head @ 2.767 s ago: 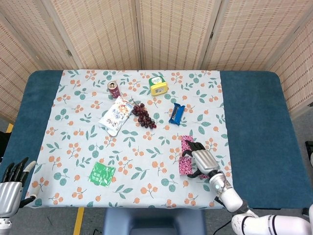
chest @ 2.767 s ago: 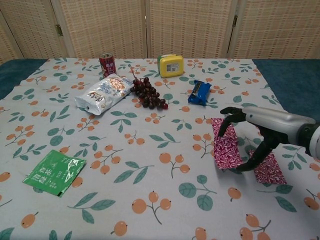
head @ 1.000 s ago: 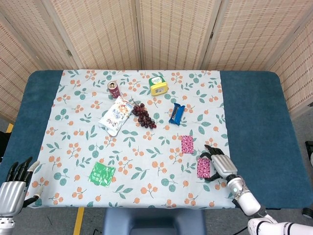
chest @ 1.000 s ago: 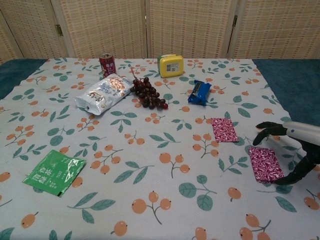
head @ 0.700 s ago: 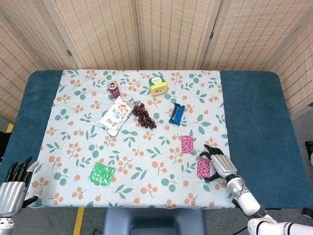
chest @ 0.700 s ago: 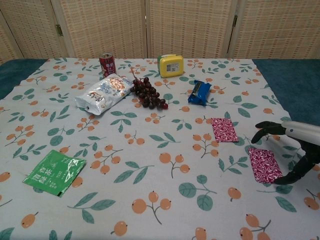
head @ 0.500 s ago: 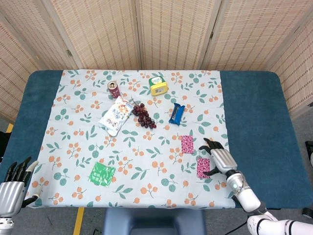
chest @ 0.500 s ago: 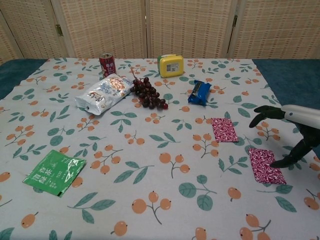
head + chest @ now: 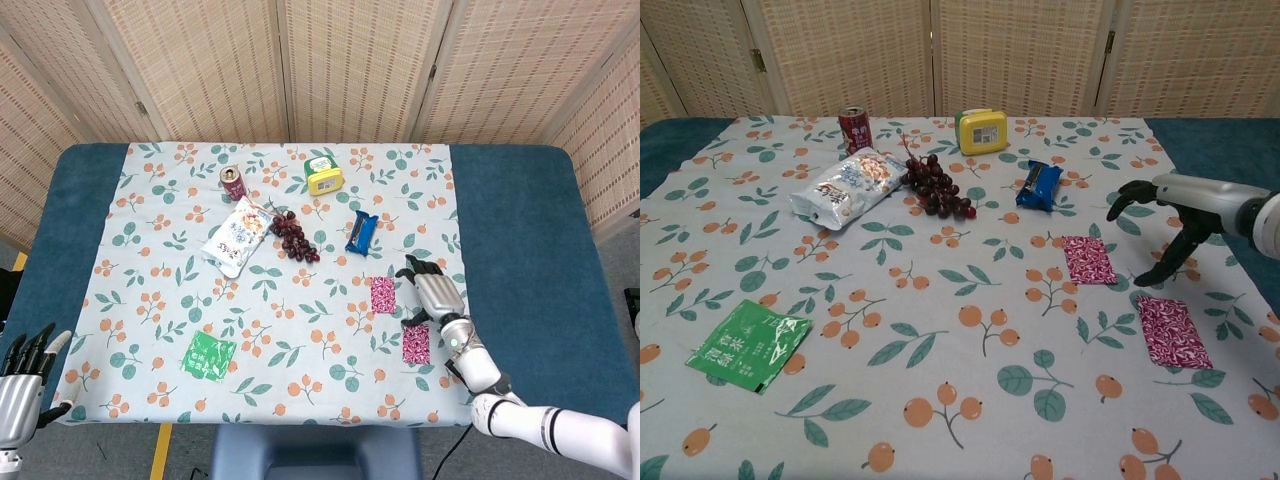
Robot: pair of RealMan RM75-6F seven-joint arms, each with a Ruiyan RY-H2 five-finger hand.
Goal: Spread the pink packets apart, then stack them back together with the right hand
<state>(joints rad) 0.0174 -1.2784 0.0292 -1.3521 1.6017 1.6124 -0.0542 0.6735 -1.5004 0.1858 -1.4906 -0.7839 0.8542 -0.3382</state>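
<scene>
Right robot hand point(image 9: 1167, 215) hovers empty, fingers spread, over the separated pink packets point(image 9: 1088, 259).

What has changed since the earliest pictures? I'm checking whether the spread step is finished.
The right hand dragged the near pink packet off the far pink packet, let go, and moved away, empty. The left hand and the other items stayed put.

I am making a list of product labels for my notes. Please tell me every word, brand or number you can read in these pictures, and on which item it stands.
Green packet: large white characters, too blurred to read.
White snack bag: print too small to read.
Red can: label unreadable.
Yellow box: label blurred.
Blue wrapper: text unreadable.
Pink packets: pattern only, no text seen.
</scene>
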